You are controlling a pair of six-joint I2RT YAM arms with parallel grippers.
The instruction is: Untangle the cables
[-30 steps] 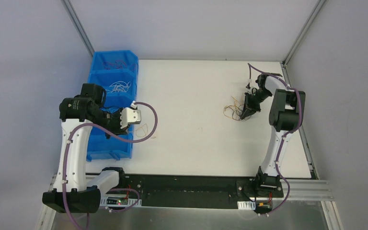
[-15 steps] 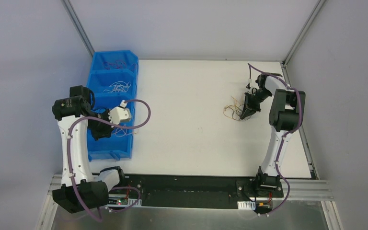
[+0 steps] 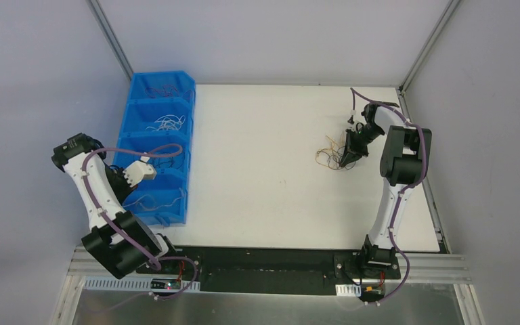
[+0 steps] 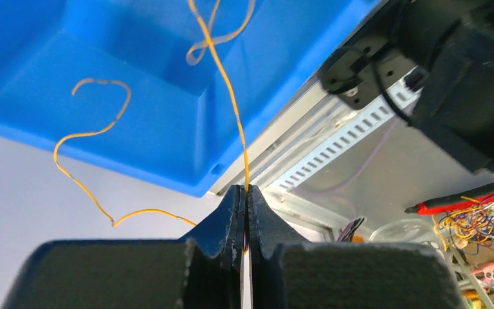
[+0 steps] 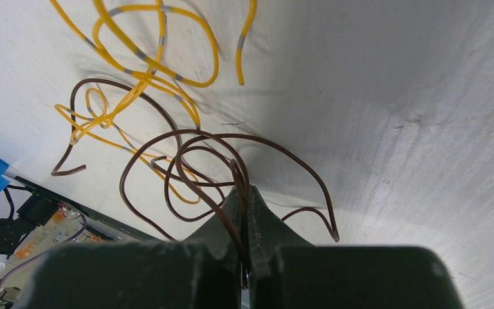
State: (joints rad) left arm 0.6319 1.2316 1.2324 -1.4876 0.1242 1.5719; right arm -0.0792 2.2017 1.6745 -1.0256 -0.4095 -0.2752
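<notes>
Over the blue bin (image 4: 32, 71), lower the orange-yellow wire (image 4: 238, 122) clamped in the left gripper (image 4: 244, 193) before releasing; steady the cables (image 3: 332, 154) on the table (image 3: 264, 135) with the right gripper (image 5: 244, 193), clenched on brown wire (image 5: 231, 136).

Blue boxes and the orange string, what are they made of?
The blue bins look like hard moulded plastic: smooth, one even colour, softly shiny walls. The orange wire pinched in the left hand seems plastic-coated, probably metal inside, since it keeps its curls; the core is hidden. The brown wire in the right hand looks alike.
</notes>
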